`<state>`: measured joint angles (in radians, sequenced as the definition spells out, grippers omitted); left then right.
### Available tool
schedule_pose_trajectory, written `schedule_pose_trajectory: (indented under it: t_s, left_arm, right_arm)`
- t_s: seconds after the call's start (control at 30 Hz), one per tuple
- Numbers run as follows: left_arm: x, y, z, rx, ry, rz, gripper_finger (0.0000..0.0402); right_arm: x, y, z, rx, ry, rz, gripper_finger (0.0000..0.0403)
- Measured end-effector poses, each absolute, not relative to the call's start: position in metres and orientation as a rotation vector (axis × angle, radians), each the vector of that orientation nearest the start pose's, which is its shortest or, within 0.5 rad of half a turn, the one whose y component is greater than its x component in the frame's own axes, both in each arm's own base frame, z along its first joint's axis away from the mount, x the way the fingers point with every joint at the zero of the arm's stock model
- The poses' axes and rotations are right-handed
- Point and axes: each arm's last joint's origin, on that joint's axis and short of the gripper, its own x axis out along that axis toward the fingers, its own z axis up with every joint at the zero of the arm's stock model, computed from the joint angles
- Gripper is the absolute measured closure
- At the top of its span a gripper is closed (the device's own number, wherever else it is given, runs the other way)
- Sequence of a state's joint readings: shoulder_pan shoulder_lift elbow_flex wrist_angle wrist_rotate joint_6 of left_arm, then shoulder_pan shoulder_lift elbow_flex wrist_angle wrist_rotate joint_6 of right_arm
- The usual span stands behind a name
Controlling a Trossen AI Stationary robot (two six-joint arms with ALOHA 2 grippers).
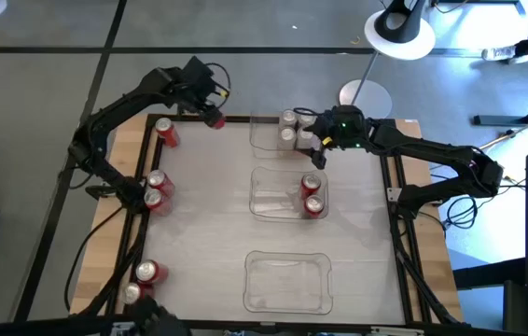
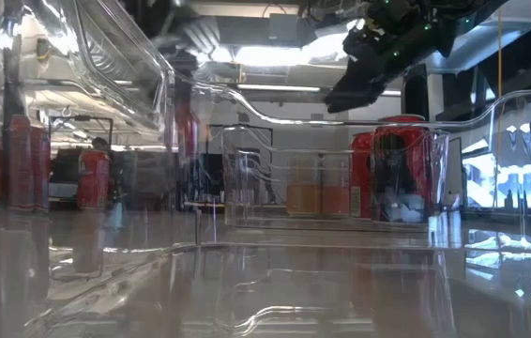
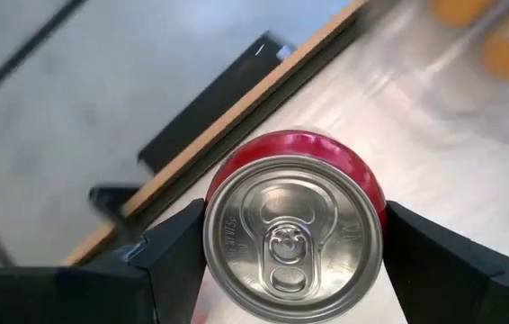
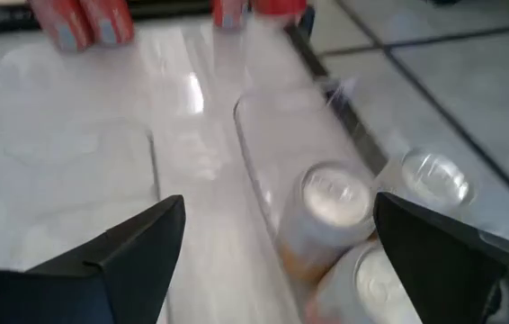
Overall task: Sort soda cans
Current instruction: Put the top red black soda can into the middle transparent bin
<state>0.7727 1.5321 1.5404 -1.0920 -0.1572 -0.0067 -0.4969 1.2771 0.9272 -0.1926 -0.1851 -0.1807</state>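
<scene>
My left gripper [image 1: 210, 110] hangs over the table's far left edge, shut on a red soda can [image 3: 295, 236] with a silver top. My right gripper [image 1: 320, 149] is open and holds nothing. It hovers by the right side of the far clear tray [image 1: 266, 140], where four silver soda cans [image 1: 289, 129] stand; they show close by in the right wrist view [image 4: 331, 202]. Two red cans [image 1: 312, 194] stand in the middle tray [image 1: 269, 191]. One red can [image 1: 166, 133] stands on the table's far left corner. My left gripper pinches the red can's body just below its top rim [image 3: 223, 189], with one finger [image 3: 175, 252] on each side. The fingers come slanting down from above. The can's silver top faces the wrist camera, and the can appears lifted clear of the table.
Two red cans [image 1: 156, 189] stand at the table's left edge, and two more [image 1: 143, 280] stand near its front left corner. A third clear tray [image 1: 287, 280] lies near the front edge. The black frame rail [image 1: 245, 119] runs along the far edge.
</scene>
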Motion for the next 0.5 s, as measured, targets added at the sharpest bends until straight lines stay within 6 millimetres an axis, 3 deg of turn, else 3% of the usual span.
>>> schedule_pose_trajectory:
  t_s: [0.2, 0.5]
  left_arm:
    - [0.25, 0.166, 0.369, -0.238, 0.967, 0.684, 0.0127]
    - [0.297, 0.103, 0.378, -0.185, 0.791, 0.495, 0.0127]
  right_arm:
    - [0.231, -0.118, 0.287, 0.056, 0.564, -0.229, 0.0043]
    - [0.208, -0.104, 0.301, 0.127, 0.568, -0.177, 0.0043]
